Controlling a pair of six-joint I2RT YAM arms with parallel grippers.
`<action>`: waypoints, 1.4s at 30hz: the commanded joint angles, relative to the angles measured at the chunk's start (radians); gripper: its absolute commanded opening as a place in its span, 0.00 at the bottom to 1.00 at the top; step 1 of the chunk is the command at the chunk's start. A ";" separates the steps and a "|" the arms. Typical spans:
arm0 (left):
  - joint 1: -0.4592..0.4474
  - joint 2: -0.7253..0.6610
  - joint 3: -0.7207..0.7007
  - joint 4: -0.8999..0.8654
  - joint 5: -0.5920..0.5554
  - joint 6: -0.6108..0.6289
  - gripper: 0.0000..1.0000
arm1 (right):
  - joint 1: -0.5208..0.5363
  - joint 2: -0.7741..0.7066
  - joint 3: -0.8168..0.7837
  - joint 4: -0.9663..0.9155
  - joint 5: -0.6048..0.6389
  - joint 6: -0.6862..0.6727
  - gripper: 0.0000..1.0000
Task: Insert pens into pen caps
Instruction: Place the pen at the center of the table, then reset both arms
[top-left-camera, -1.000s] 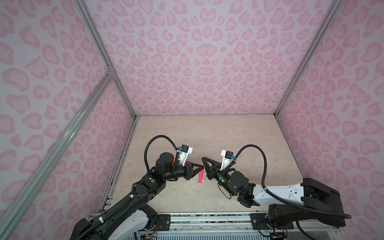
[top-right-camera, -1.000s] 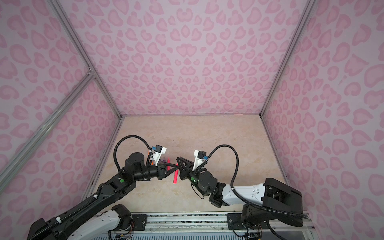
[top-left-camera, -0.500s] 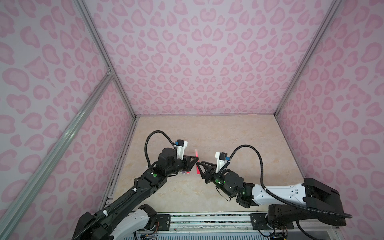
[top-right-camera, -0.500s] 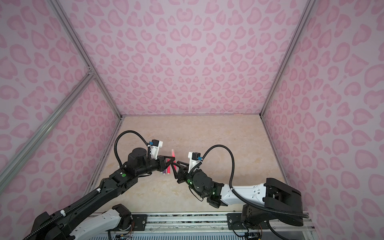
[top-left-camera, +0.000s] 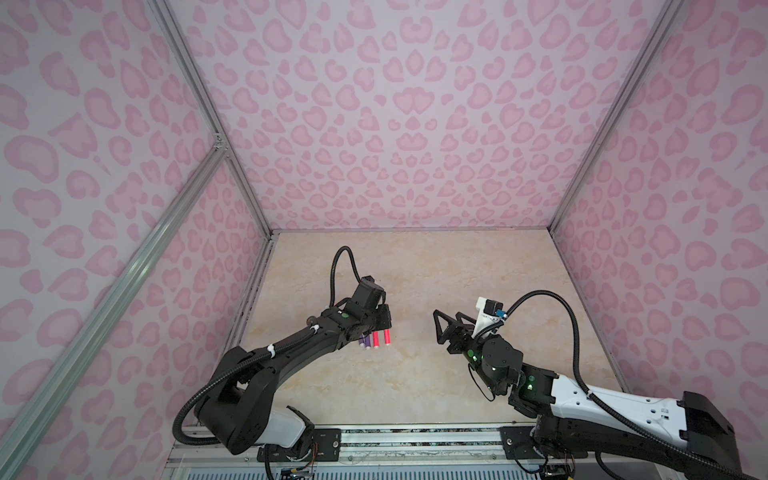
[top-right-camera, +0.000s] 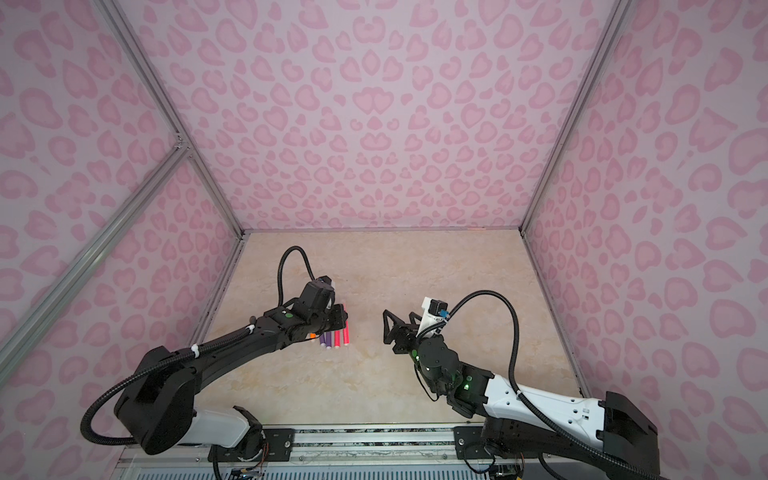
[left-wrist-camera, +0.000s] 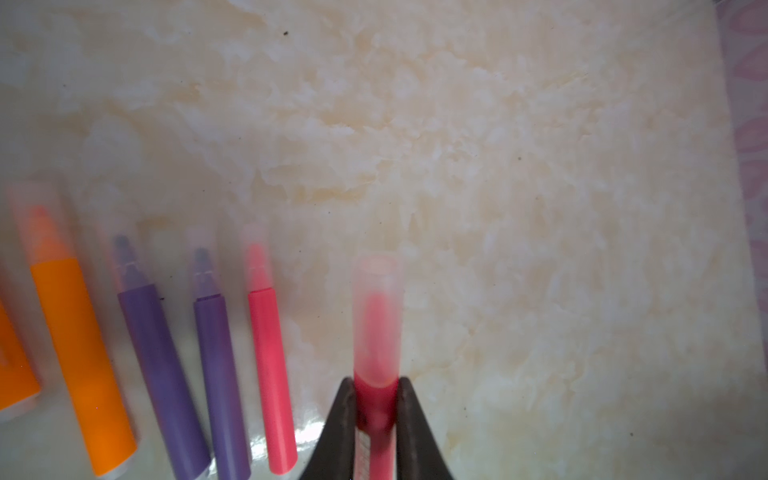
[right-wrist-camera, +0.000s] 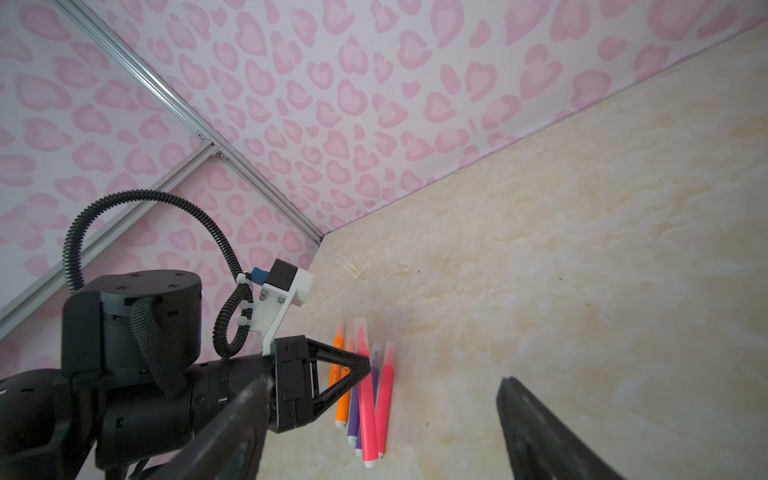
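**Right gripper** (top-left-camera: 449, 326): nearest item, on the right. Its jaws are spread wide with nothing between them, and it is well apart from the work.

**Row of pens** (left-wrist-camera: 166, 365): five lie side by side on the table (top-left-camera: 415, 266), left of centre: two orange, two purple, one pink-red. Their long axes run near to far and are roughly parallel. The whitish butt ends face near and the tips face far. Clear caps (left-wrist-camera: 124, 262) cover the tips of four of them. The leftmost orange pen is cut off in the left wrist view, so its tip cannot be judged there.

**Held pen** (left-wrist-camera: 374, 399): the left gripper (left-wrist-camera: 375, 380) is pinched on its pink-red barrel, just right of the row's pink-red pen. Its long axis runs near to far, in line with the row. The tip points far and sits inside its cap (left-wrist-camera: 377, 286). The cap looks fully seated, though blur leaves some doubt. I cannot tell whether the butt touches the table.

**Step in hand, as judged:** laying this last capped pen at the right end of the row.

**Recommendations:**
- Lower it parallel to its neighbours.
- Leave a small gap so the jaws do not knock the lying pink-red pen.
- Release only once the barrel rests flat, since a round barrel dropped from height would likely roll.
- Open the jaws gently so that neither pad drags the pen sideways.

**Far table:** bare.
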 joint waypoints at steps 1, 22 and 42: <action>-0.021 0.061 0.058 -0.097 -0.073 -0.005 0.03 | -0.008 -0.026 -0.021 -0.064 0.100 -0.001 0.87; -0.059 0.340 0.227 -0.221 -0.075 0.008 0.33 | -0.075 -0.071 -0.028 -0.081 0.167 -0.263 0.93; -0.065 -0.571 -0.338 0.225 -1.079 0.180 0.96 | -0.921 -0.135 -0.077 0.025 -0.215 -0.558 0.96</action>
